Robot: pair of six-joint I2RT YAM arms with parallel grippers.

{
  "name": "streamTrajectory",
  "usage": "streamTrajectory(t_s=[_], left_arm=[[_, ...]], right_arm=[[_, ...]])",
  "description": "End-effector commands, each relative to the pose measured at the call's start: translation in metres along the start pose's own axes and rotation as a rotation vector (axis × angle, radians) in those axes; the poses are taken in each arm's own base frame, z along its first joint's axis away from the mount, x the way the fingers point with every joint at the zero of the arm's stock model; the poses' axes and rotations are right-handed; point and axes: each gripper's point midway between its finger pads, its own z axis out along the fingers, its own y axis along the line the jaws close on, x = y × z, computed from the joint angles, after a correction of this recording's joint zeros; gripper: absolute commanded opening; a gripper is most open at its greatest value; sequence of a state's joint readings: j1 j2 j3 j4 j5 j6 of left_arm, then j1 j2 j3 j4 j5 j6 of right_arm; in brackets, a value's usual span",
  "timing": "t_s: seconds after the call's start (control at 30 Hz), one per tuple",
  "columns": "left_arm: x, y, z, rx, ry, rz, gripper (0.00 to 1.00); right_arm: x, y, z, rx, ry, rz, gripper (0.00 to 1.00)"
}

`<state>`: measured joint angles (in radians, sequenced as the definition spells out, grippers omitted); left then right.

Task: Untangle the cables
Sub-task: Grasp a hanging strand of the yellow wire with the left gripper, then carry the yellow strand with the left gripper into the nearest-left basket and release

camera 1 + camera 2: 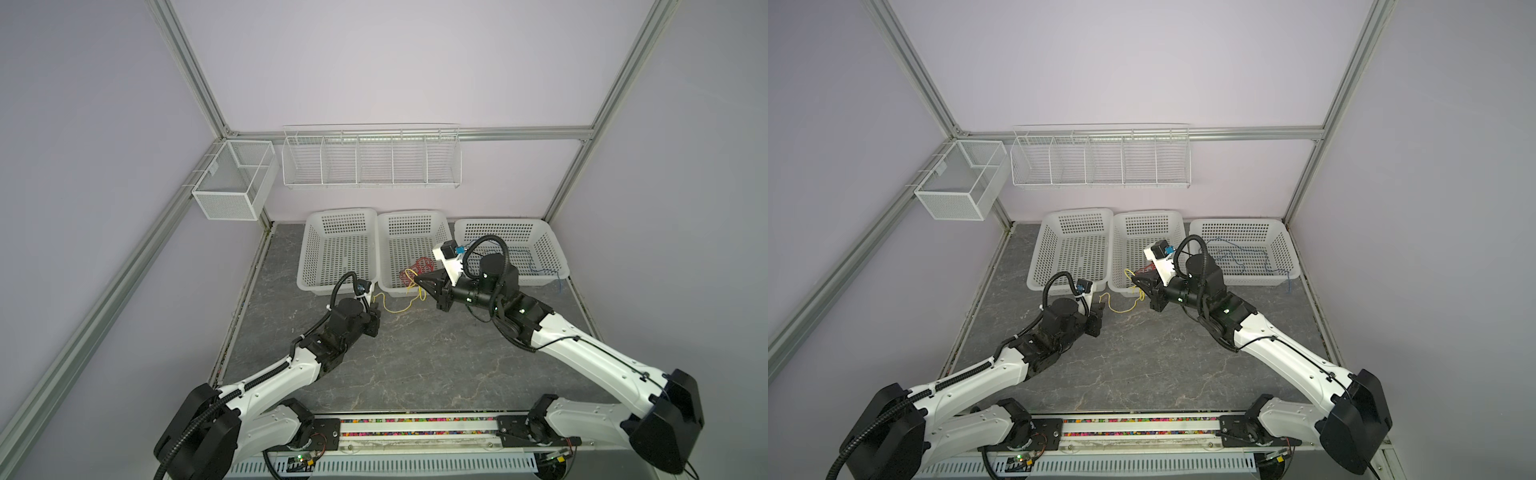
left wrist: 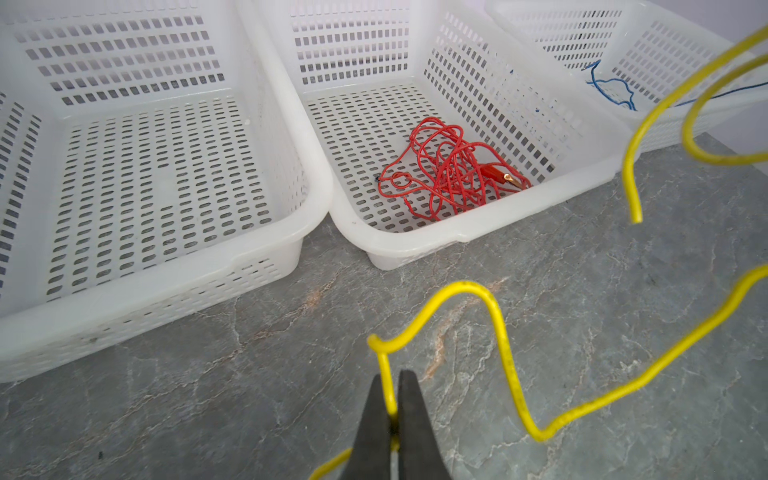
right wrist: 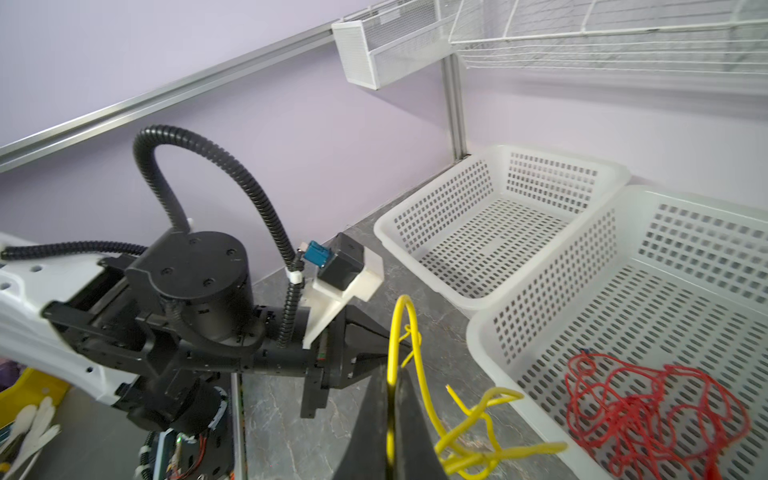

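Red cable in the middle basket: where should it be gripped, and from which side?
Probably the red plug at the edge of the red cable heap, from straight above: the middle basket walls block a sideways approach, and the plug is thicker than the thin tangled loops.

The right gripper [image 3: 390,419] is clamped on the yellow cable [image 3: 498,394], just beside the near rim of the white basket [image 3: 482,336] that holds the tangled red cable [image 3: 648,415]. From the closed fingers the yellow cable arcs up, then loops loosely just outside that basket's wall. The left gripper [image 3: 409,345] meets the same cable farther from the basket, and a second basket [image 3: 561,156] stands alongside it.
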<state>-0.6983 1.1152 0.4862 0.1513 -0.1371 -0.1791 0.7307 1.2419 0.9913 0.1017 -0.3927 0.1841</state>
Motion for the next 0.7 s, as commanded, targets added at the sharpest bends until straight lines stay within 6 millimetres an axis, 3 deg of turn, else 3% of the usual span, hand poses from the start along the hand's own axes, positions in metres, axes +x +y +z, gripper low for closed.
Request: streamTrajectory(t_s=[0.0,0.07,0.17,0.4,0.5,0.67], left_arm=[[-0.01,0.0,-0.003,0.004,-0.038,-0.009,0.0],[-0.009,0.002,-0.004,-0.006,-0.029,-0.003,0.0],[-0.003,0.008,-0.004,-0.042,-0.006,-0.007,0.0],[0.008,0.023,-0.005,-0.121,0.033,-0.002,0.0],[0.009,0.024,-0.005,-0.127,0.041,0.005,0.0],[0.005,0.014,-0.003,-0.075,0.038,0.02,0.0]], right_arm=[[0.013,0.029,0.012,-0.125,0.088,-0.051,0.06],[0.024,0.028,0.017,-0.079,0.126,-0.082,0.06],[0.029,0.01,0.012,0.04,0.123,-0.095,0.06],[0.019,-0.044,-0.036,0.441,0.053,-0.139,0.06],[0.02,-0.04,-0.044,0.436,0.062,-0.166,0.06],[0.021,-0.03,-0.039,0.368,0.05,-0.15,0.06]])
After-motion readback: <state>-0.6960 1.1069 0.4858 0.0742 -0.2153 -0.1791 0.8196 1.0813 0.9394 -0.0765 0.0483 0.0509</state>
